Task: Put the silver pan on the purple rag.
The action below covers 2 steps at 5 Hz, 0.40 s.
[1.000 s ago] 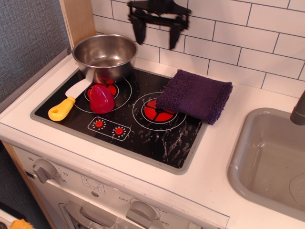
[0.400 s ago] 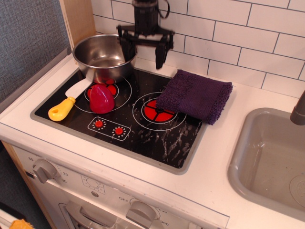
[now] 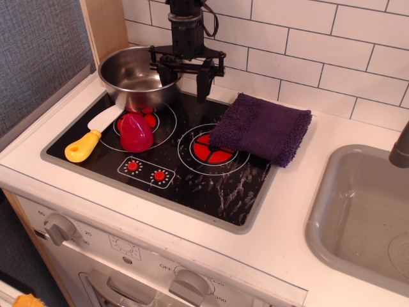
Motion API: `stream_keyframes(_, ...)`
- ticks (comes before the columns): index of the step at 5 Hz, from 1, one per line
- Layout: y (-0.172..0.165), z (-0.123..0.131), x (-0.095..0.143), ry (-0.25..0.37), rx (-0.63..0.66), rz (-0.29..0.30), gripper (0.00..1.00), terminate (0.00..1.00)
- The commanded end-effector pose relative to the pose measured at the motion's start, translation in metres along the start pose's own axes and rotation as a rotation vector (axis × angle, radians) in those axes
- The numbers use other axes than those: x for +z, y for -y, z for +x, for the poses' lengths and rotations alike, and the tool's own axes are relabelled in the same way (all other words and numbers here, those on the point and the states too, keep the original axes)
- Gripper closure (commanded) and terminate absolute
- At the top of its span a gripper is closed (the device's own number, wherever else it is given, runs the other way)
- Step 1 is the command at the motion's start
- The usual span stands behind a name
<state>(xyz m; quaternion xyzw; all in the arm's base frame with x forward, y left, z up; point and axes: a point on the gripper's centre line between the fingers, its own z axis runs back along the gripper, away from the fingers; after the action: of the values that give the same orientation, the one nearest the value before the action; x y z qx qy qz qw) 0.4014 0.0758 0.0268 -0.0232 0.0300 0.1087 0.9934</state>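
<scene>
The silver pan (image 3: pixel 131 78) is a round, shiny steel pot standing on the back left burner of the black stovetop (image 3: pixel 192 173). The purple rag (image 3: pixel 261 126) is a thick folded towel lying over the right burner's far edge, partly on the white counter. My black gripper (image 3: pixel 185 80) hangs open at the pan's right rim, one finger (image 3: pixel 167 71) over the rim inside the pan and the other finger (image 3: pixel 203 82) outside it. It holds nothing.
A red pepper-like toy (image 3: pixel 135 132) sits just in front of the pan. A yellow-handled toy knife (image 3: pixel 89 139) lies at the left of the stovetop. A grey sink basin (image 3: pixel 364 220) is at the right. A tiled wall stands behind, a wooden post (image 3: pixel 105 25) at back left.
The gripper has come down and moved left from above the back wall to the pan's right rim. The pan, rag and toys have not moved.
</scene>
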Motion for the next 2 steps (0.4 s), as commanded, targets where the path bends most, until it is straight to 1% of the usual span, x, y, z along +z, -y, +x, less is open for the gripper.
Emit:
stream_keyframes(1,-0.002,-0.005,0.041,0.112,-0.042,0.024,1.00,0.00)
stream_keyframes(2,0.008,-0.009,0.066,0.188,-0.096,0.045,1.00,0.00)
